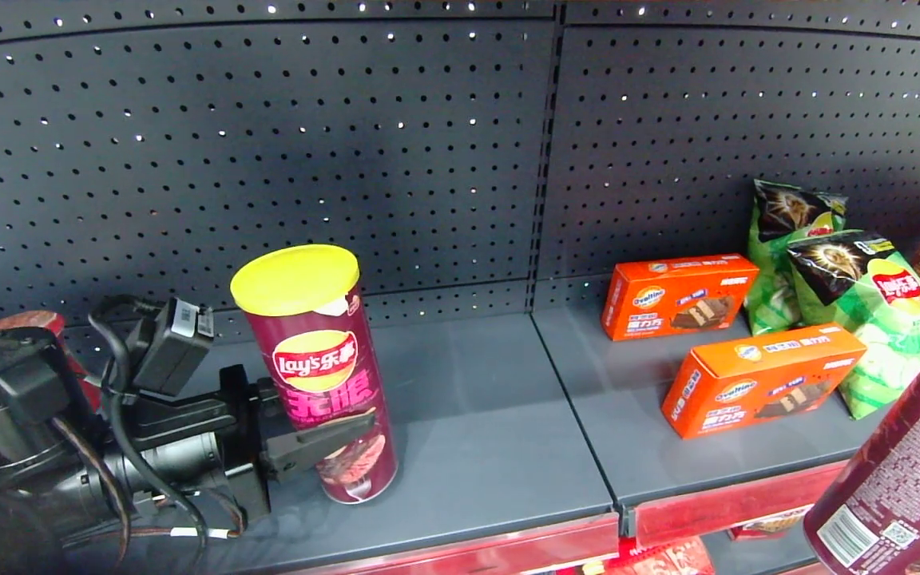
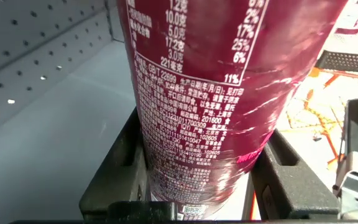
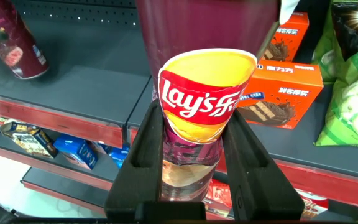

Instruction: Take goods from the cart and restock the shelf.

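Head view, our left gripper clamped round a purple chip can, tilted, left bay of the shelf, orange boxes farther right, left wrist view, jaws tight against its sides, right wrist view, our right gripper closed on a second can, out front of the shelf edge

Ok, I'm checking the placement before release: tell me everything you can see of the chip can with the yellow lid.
The chip can is a tall maroon tube with a yellow plastic lid, a red-and-yellow logo in front and small white print behind. It stands near the front of the grey shelf, leaning slightly, lid on. The left gripper clasps its lower half, fingers on both sides. Whether its base rests fully cannot be told.
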